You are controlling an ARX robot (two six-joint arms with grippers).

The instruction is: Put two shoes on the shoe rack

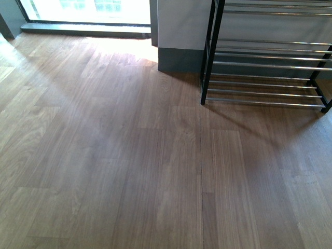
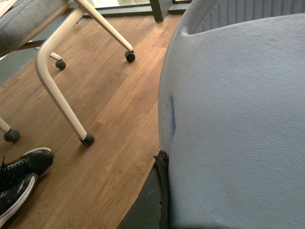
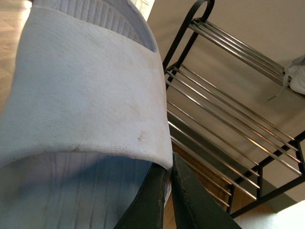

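While neither arm shows in the front view, both wrist views list a load.

Left gripper (image 2: 162,164): one dark finger visible, pressed against the side wall of the left slide (image 2: 238,119); the other finger is hidden behind the strap. Closed on that slide, which is held clear of the floor (image 2: 109,109). Near: chair legs (image 2: 57,90) on castors; pair of black sneakers (image 2: 21,176) on the floor.

Right gripper (image 3: 169,183): two dark fingers nearly together, pinching the side edge of the right slide (image 3: 86,90). Pale blue, strap faintly soiled. Held up beside the rack (image 3: 224,119), not touching it.

Rack (image 1: 209,57): black frame, chrome rods, standing against the wall at front right. Lower tiers bare. One pale laced shoe (image 3: 298,78), mostly cut off, on an upper tier, lace dangling.
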